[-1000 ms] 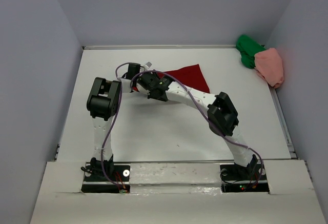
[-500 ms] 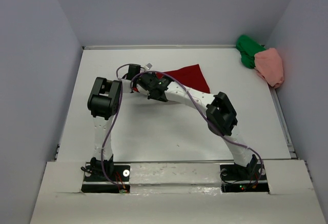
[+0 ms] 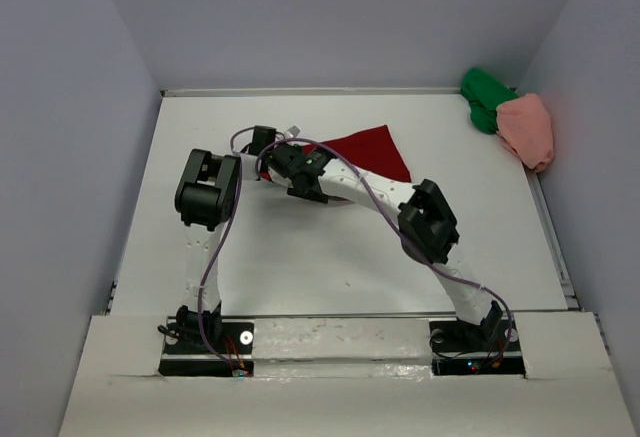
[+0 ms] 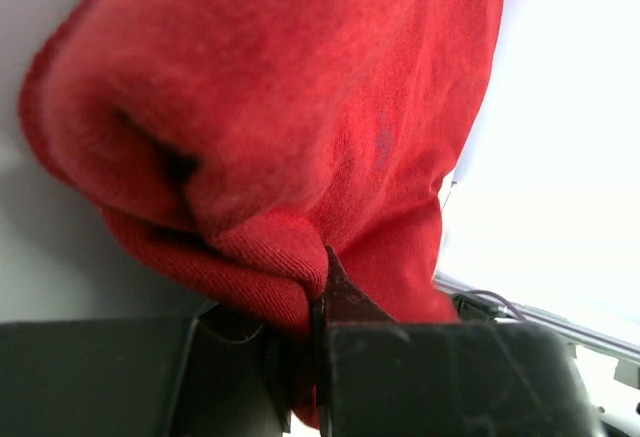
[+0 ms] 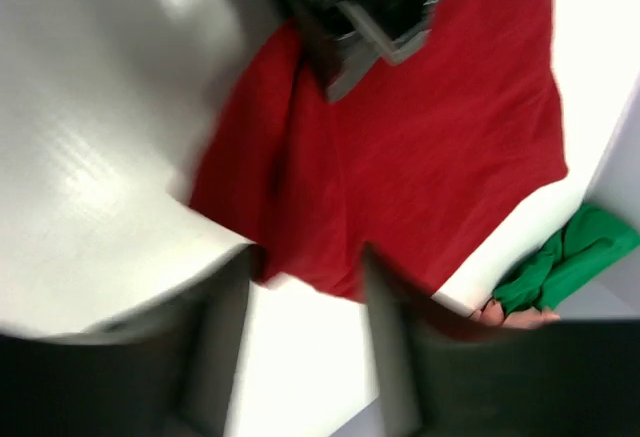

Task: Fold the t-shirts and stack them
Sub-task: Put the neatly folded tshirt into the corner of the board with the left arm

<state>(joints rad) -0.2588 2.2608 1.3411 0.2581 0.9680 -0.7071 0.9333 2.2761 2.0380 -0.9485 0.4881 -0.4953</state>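
Observation:
The dark red t-shirt (image 3: 372, 147) lies partly spread at the table's middle back, its left part hidden under both arms. My left gripper (image 3: 262, 145) is at the shirt's left end. In the left wrist view the left gripper (image 4: 318, 302) is shut on a bunched fold of the red t-shirt (image 4: 300, 107). My right gripper (image 3: 284, 161) is right beside it. In the right wrist view the right gripper (image 5: 305, 342) is open, with bare table between its fingers (image 5: 215, 342) and the shirt's edge (image 5: 400, 157) just beyond. The green t-shirt (image 3: 486, 98) and the salmon pink t-shirt (image 3: 527, 129) lie crumpled together at the back right.
White walls close the table (image 3: 300, 257) in at the back and on both sides. The right arm's forearm (image 3: 430, 222) reaches across the middle. The left arm's elbow (image 3: 207, 192) stands on the left. A purple cable (image 3: 225, 247) loops along the left arm.
The left gripper has closed on the red shirt. The right gripper, shut a second ago, has opened its jaws. Both arms shifted only slightly.

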